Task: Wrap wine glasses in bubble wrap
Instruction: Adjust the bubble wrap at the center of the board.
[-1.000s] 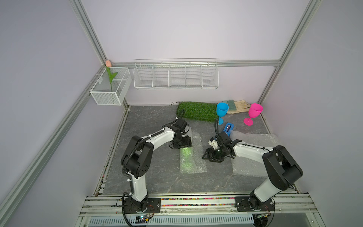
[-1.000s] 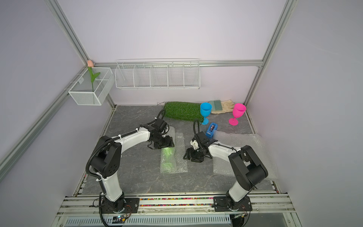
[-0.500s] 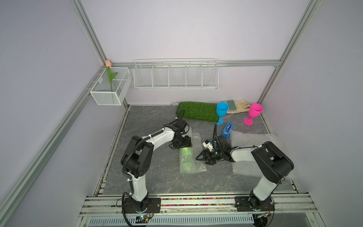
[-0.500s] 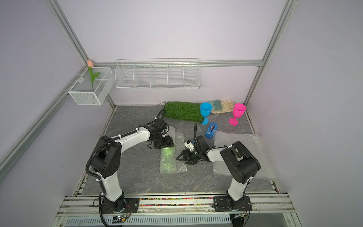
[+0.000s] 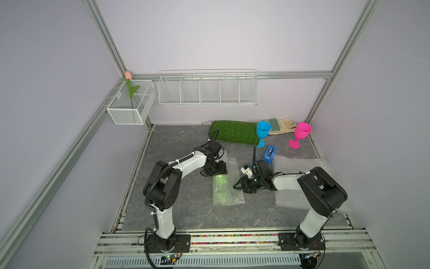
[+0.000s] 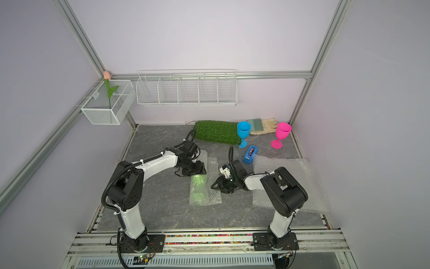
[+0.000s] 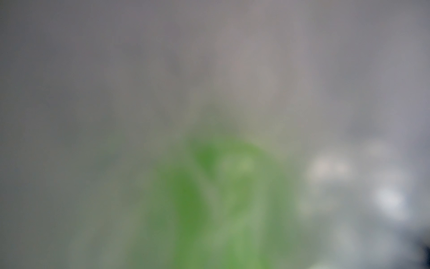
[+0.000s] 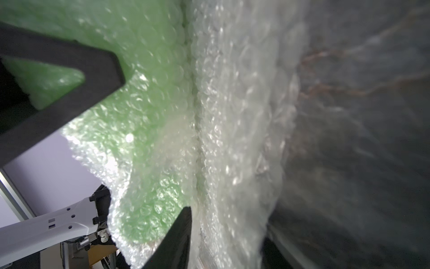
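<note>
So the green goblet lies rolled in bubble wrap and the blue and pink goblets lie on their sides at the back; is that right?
No: in both top views the blue goblet and pink goblet stand upright at the back. The green goblet lies rolled in bubble wrap.

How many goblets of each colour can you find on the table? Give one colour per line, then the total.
Lime green goblet: 1, rolled in bubble wrap
Sky blue goblet: 1
Hot pink goblet: 1
Total: 3
</note>
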`<state>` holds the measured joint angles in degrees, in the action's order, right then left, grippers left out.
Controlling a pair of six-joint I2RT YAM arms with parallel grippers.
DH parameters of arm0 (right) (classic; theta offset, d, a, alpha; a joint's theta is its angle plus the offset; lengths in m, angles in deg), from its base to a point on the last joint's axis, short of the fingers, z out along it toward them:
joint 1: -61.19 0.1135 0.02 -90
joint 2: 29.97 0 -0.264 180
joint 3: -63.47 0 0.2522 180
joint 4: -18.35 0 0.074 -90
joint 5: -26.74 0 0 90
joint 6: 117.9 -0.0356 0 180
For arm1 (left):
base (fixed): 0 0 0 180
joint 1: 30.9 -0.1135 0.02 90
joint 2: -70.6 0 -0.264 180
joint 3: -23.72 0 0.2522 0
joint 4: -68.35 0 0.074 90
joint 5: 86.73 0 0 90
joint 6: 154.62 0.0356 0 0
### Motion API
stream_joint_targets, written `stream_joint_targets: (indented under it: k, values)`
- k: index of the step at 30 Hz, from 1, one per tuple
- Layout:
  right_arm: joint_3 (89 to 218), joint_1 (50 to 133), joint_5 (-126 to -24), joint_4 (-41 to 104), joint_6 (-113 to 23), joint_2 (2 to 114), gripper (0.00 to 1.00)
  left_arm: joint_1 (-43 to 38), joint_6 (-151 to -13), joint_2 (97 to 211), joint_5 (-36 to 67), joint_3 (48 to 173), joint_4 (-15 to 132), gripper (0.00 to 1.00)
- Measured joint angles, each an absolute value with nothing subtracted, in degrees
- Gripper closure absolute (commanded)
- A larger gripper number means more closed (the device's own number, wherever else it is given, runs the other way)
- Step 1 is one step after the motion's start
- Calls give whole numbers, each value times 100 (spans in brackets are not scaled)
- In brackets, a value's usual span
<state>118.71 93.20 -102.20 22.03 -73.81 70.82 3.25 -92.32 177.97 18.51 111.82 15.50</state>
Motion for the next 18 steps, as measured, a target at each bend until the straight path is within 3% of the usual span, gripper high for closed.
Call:
stream_joint_targets:
  k: [8, 18]
  values:
    - [12015, 9272, -9785, 2441, -7302, 7128, 86, 325, -9241, 17797, 1836, 11182, 1552, 45]
    - [12526, 9757, -8993, 3534, -7311, 6580, 93, 354, -9461, 17795, 1742, 11171, 1613, 50]
